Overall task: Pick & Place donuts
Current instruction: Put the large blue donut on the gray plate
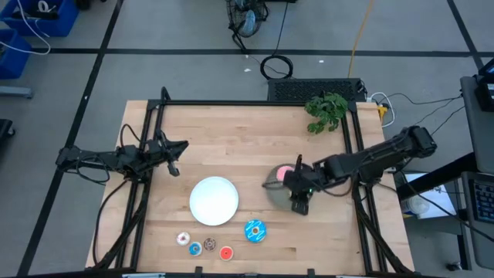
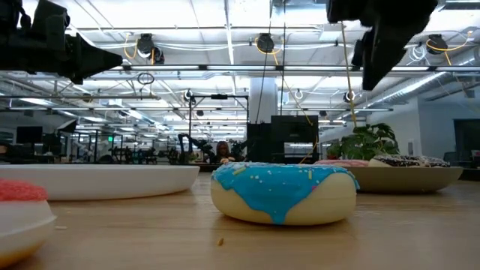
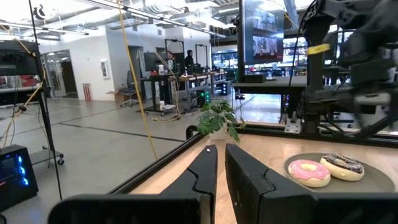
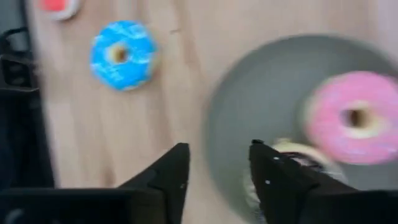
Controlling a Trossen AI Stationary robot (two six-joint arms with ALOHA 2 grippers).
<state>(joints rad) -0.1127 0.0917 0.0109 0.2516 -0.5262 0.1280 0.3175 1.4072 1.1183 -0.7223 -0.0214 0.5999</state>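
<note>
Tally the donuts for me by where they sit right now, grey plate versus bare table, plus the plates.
Donuts on the grey plate: 2, the pink donut and the chocolate donut
Donuts on the bare table: 5, the large blue donut and four mini donuts
Donuts on the white plate: 0
Plates: 2
Total: 7 donuts, 2 plates

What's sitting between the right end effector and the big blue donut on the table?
Nothing visible. The right end effector hangs open over the grey plate; only bare wooden table separates it from the big blue donut.
</note>
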